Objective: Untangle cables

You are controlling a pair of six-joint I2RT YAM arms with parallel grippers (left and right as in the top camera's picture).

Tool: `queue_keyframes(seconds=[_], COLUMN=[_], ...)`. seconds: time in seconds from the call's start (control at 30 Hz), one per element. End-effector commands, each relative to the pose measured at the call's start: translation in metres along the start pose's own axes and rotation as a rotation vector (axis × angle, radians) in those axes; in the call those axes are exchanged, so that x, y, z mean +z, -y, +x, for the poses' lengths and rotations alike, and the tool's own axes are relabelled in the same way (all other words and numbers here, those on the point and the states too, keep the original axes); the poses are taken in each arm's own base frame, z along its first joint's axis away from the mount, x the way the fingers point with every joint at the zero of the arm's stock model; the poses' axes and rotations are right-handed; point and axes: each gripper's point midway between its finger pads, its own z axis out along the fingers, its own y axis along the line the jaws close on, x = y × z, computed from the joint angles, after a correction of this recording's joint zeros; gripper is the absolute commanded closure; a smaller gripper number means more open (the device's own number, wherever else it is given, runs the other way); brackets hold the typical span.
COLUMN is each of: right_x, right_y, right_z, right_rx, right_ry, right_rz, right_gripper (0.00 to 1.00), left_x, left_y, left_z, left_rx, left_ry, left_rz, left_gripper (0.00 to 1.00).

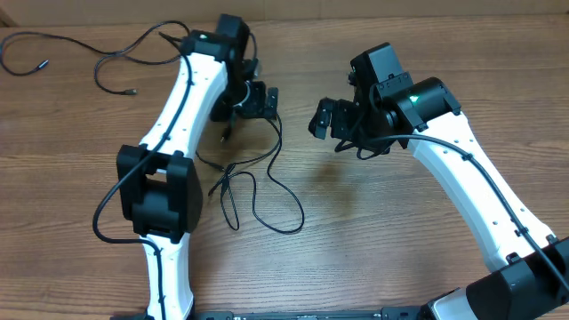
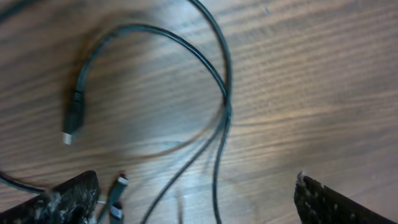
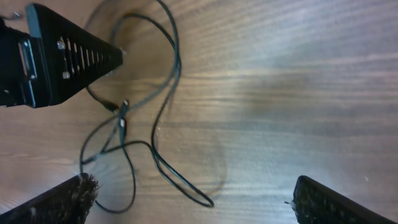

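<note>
- Black cables (image 1: pixel 253 196) lie in loose, crossing loops on the wooden table (image 1: pixel 373 231), between the two arms.
- Another black strand (image 1: pixel 124 52) sprawls well apart, toward the far left corner.
- Left pincer (image 2: pixel 198 180) hangs over the loops, spread wide, gripping nothing.
- Right pincer (image 3: pixel 193 182) gapes too, empty, near them.
</note>
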Motion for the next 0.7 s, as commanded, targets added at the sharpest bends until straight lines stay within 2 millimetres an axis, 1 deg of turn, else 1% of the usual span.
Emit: queue_keyframes(seconds=[0.0, 0.13, 0.23, 0.33, 0.37, 0.5, 0.57, 0.67], right_x=[0.003, 0.003, 0.002, 0.002, 0.002, 0.004, 0.009, 0.025], right_y=[0.002, 0.007, 0.010, 0.011, 0.011, 0.011, 0.010, 0.007], right_z=[0.006, 0.014, 0.018, 0.021, 0.021, 0.025, 0.031, 0.045], right_rx=[0.006, 0.015, 0.019, 0.013, -0.006, -0.052, -0.062, -0.095], right_ry=[-0.025, -0.054, -0.073, -0.084, -0.084, -0.095, -0.111, -0.137], right_rz=[0.012, 0.032, 0.045, 0.052, 0.051, 0.052, 0.057, 0.059], right_gripper=[0.00, 0.00, 0.00, 0.00, 0.00, 0.00, 0.00, 0.00], left_x=[0.006, 0.013, 0.019, 0.022, 0.022, 0.018, 0.016, 0.013], left_y=[0.008, 0.020, 0.021, 0.008, -0.003, -0.022, -0.031, -0.042], left_z=[0.010, 0.020, 0.026, 0.028, 0.027, 0.024, 0.023, 0.021], left_rx=[0.010, 0.041, 0.051, 0.000, -0.055, -0.166, -0.219, -0.255], left_ry=[-0.034, -0.062, -0.079, -0.082, -0.075, -0.069, -0.069, -0.064], left_rz=[-0.024, -0.032, -0.051, -0.121, -0.159, -0.168, -0.170, -0.171], left_gripper=[0.00, 0.01, 0.01, 0.00, 0.00, 0.00, 0.00, 0.00])
